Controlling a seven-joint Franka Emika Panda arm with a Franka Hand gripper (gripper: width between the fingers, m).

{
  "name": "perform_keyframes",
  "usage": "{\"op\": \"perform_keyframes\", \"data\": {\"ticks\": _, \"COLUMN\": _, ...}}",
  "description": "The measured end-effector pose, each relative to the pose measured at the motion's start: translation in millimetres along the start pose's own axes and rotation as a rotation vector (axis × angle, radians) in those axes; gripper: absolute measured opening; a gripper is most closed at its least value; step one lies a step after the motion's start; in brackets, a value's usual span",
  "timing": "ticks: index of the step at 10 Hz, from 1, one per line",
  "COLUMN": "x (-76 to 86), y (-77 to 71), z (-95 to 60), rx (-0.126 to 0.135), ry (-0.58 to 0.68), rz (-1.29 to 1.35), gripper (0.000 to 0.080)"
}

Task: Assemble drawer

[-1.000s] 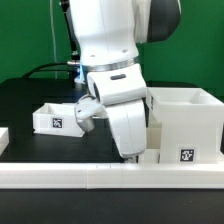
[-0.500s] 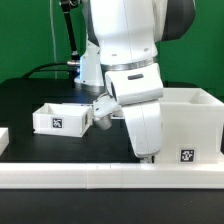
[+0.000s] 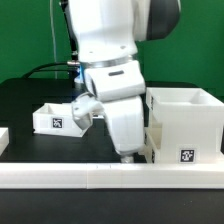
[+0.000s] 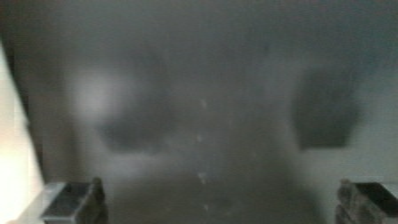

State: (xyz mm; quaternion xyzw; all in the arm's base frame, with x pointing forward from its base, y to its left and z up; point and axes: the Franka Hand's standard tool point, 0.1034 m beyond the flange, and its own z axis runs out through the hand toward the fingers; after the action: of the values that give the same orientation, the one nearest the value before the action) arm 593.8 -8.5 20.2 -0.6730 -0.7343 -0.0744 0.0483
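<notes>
The big white hollow casing (image 3: 185, 125) stands at the exterior view's right, with a tag low on its front. A small open-top tray (image 3: 58, 118) with a tag sits at the exterior view's left, behind the arm. My gripper (image 3: 128, 153) hangs low over the black table, just beside the casing's near wall. Its fingers are mostly hidden there by the hand. In the wrist view the gripper (image 4: 221, 205) is open. Its two fingertips (image 4: 75, 203) stand far apart over blurred dark table, with nothing between them. The second tray cannot be made out.
A long low white rail (image 3: 100, 176) runs along the table's front edge. A white piece (image 3: 3, 138) shows at the far left edge, cut off. A green wall and cables are behind the arm.
Half a second ago the arm had swung toward the exterior view's right, in front of the casing. It is now back to the left. The tray and casing have not moved.
</notes>
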Motion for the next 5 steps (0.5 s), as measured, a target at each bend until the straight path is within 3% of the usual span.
{"op": "perform_keyframes", "data": {"ticks": 2, "x": -13.6, "y": -13.0, "z": -22.2, "rx": -0.034, "ry": -0.025, "rz": 0.020, "gripper": 0.0649}}
{"op": "perform_keyframes", "data": {"ticks": 5, "x": -23.9, "y": -52.8, "z": -45.0, "rx": -0.035, "ry": -0.058, "rz": 0.056, "gripper": 0.0649}}
